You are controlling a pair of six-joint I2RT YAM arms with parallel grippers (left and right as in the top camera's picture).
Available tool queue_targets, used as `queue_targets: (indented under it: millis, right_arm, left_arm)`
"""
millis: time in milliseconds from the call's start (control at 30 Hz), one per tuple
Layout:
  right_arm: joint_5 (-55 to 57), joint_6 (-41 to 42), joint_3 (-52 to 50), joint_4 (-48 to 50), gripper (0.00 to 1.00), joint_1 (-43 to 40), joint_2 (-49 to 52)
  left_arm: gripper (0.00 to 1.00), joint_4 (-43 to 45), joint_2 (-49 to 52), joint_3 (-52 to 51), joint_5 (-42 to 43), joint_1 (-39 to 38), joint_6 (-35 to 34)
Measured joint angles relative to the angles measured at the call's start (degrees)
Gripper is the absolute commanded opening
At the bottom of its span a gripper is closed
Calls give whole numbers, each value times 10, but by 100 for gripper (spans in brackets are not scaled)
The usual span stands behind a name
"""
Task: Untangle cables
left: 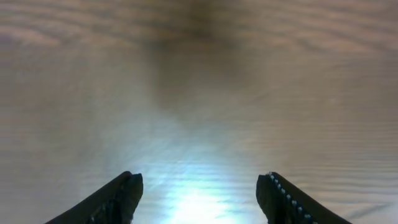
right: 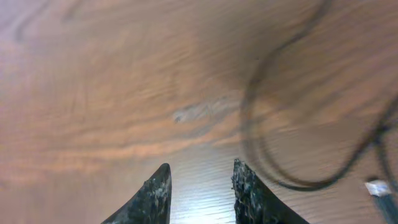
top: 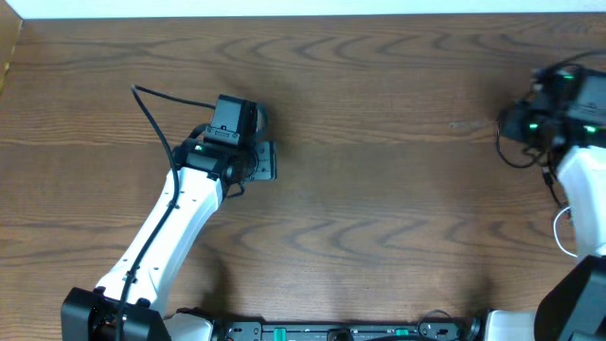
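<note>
We find the left tool (left: 200, 179) wide, the right tool (right: 200, 165) narrow, empty beside a thin black looped cable (right: 245, 124); closing here would miss it.

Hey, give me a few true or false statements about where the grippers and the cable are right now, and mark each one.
1. The left gripper is open over bare table. True.
2. The right gripper is clamping a black cable. False: nothing sits between its fingers; the black cable loops on the table beside it.
3. The black cable lies in a loose curve, not pulled straight. True.
4. The black cable lies midway between the two arms. False: it is at the table's right edge, by the right arm.
</note>
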Motion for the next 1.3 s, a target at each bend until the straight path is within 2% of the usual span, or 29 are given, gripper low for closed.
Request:
queue_targets:
  millis: [233,467,500,567,667,767,900,967,1133,1200,1300]
  right_arm:
    - [102,-22,0,-25,35,151,0]
    - [123,-22,0,-36,43,182,0]
    - [124,-22,0,-40,49,187,0]
    - [123,-23,0,-55,50,189,0]
    - [123,-1,2,-141,47,190,0]
    - [116,55,-1,-290,48,190,0]
    - [94,81,-2,-384,50,190,0]
    - [86,88,-2,-412,50,190,-1]
    - [78,96,-2,-417,50,190,-1]
    - [76,96,-2,-417,48,190,-1]
    - [76,96,-2,-420,48,190,-1]
  left_arm:
    - [65,-33,0,0,-58,0,5]
    - [65,-33,0,0,-67,0,6]
    - [65,-33,0,0,-67,0,6]
    - [65,-34,0,0,-67,0,6]
    - [65,-62,0,0,-66,0,6]
    - [65,-150,0,0,-62,0,5]
    - [66,-263,0,0,-53,0,-30]
    - [73,-289,0,-1,-52,0,-43]
    - [75,-297,0,-1,-34,0,-57]
    - [88,-306,0,-1,-16,0,-59]
    - [93,-326,0,-1,1,0,-63]
